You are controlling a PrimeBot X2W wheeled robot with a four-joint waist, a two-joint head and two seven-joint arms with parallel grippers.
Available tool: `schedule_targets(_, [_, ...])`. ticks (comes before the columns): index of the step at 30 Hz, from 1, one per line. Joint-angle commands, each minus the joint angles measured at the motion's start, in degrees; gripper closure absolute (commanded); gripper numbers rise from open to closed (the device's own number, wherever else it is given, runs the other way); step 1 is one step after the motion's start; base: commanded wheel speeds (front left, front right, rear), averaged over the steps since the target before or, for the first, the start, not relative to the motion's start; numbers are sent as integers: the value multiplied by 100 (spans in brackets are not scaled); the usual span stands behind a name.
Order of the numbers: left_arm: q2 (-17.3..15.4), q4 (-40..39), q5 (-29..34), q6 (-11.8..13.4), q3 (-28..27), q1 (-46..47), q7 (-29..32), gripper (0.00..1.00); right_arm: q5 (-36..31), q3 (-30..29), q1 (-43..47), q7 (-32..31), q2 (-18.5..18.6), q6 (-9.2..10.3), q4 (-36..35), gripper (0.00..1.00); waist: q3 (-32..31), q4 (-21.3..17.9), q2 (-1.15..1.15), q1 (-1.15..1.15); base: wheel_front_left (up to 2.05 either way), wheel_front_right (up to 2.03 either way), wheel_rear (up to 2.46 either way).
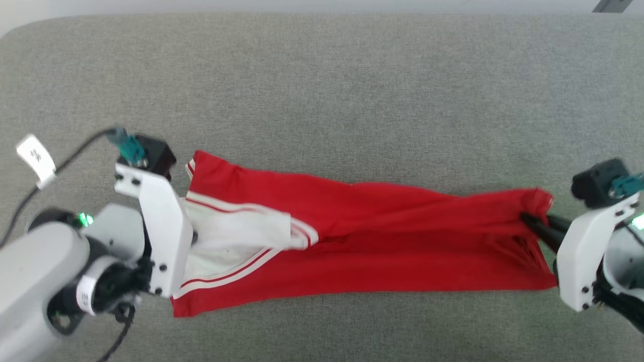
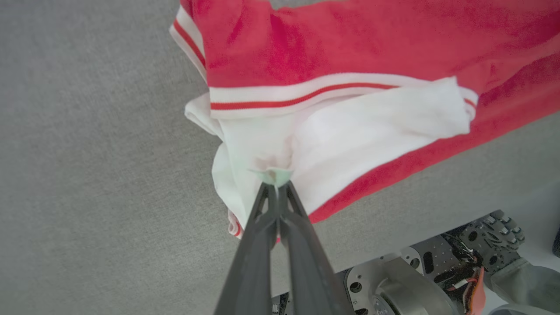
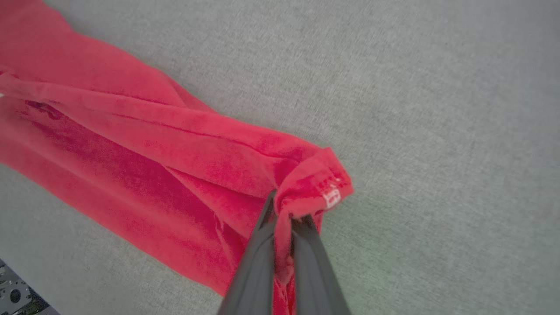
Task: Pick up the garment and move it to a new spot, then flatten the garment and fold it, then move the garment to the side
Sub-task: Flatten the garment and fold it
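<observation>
**Head view.** You see the garment (image 1: 382, 236) lying on the grey fabric surface (image 1: 322, 90), drawn out as a long red band btwn the two arms. Its white sleeve end (image 1: 236, 231) w/ striped trim (image 1: 226, 274) sits at the robot's left, just beside the white wrist bracket (image 1: 161, 226). At the other end the R gripper (image 1: 527, 219) has its dark fingers together on a bunched red corner.

**Left wrist view.** L gripper (image 2: 276, 186): fingers pressed together, clamped on a pinch of the white sleeve fabric, which puckers at the tips. The red body of the shirt runs toward the top and right. Metal base parts (image 2: 420, 275) of the robot show at lower right, past the surface's edge.

**Right wrist view.** R gripper (image 3: 284, 214): fingers closed on the gathered red hem. Folds fan out from the grip toward upper left, over the grey surface. A small white mark (image 3: 333, 197) sits on the pinched edge, too small to read.
</observation>
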State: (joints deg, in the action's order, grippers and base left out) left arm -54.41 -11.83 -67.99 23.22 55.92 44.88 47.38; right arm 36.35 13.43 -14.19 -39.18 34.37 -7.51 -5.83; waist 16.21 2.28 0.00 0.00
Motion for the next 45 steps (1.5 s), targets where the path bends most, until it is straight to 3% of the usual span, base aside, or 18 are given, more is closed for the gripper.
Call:
schedule_targets(1, [7,19,-32,14,10,-90,-55,100,-7,7,57,38,-35,3,53,100,-10,6,0,0,0,0,0])
schedule_targets(2, [49,96,-88,34,22,-197,-108,100,9,29,97,53,-105,4,133,100,-22,13,0,0,0,0,0])
schedule_targets(3, [88,175,-129,-5,59,-298,-156,100,-23,10,87,100,-151,3,221,78,-36,19,0,0,0,0,0])
schedule_targets(4, [147,288,-156,-56,71,-367,-231,100,-81,42,97,85,-171,3,310,52,-52,27,0,0,0,0,0])
schedule_targets(5, [266,547,-213,-121,27,-492,-436,100,-61,78,140,23,-257,3,435,0,-94,38,0,0,0,0,0])
schedule_targets(6, [304,667,-179,-194,38,-547,-527,85,-64,58,122,40,-285,3,453,0,-116,43,0,0,0,0,0])
schedule_targets(7, [353,771,-160,-271,10,-574,-678,57,-51,42,132,27,-296,3,470,0,-138,43,0,0,0,0,0])
schedule_targets(8, [417,886,-216,-309,-63,-629,-844,20,-63,38,168,-36,-277,3,472,0,-166,40,0,0,0,0,0])
schedule_targets(9, [438,973,-201,-384,-83,-681,-992,6,-59,12,201,-66,-269,3,438,0,-195,35,0,0,0,0,0])
schedule_targets(10, [457,1035,-175,-457,-124,-731,-1167,0,-26,-25,216,-113,-280,3,388,0,-226,22,0,0,0,0,0])
schedule_targets(16, [502,1193,-285,-752,-486,-1121,-2210,0,55,-613,521,-387,-298,3,-57,0,-338,3,0,0,0,0,0])
schedule_targets(21, [480,1131,10,-967,-728,-1373,-3282,0,-7,-1325,740,-593,-653,3,-393,0,-359,51,0,0,0,0,0])
schedule_targets(27, [559,1152,405,-1039,-946,-1638,-4533,0,-77,-1826,909,-896,-1122,3,-348,0,-345,254,0,0,0,0,0])
schedule_targets(35, [759,1286,720,-945,-1192,-1984,-5806,0,-189,-1918,766,-1069,-1333,3,308,0,-306,610,0,0,0,0,0])
schedule_targets(45, [1155,1492,1004,-892,-1765,-2567,-6260,0,-1,-1377,398,-1121,-1389,1,1535,0,-324,894,0,0,0,0,0])
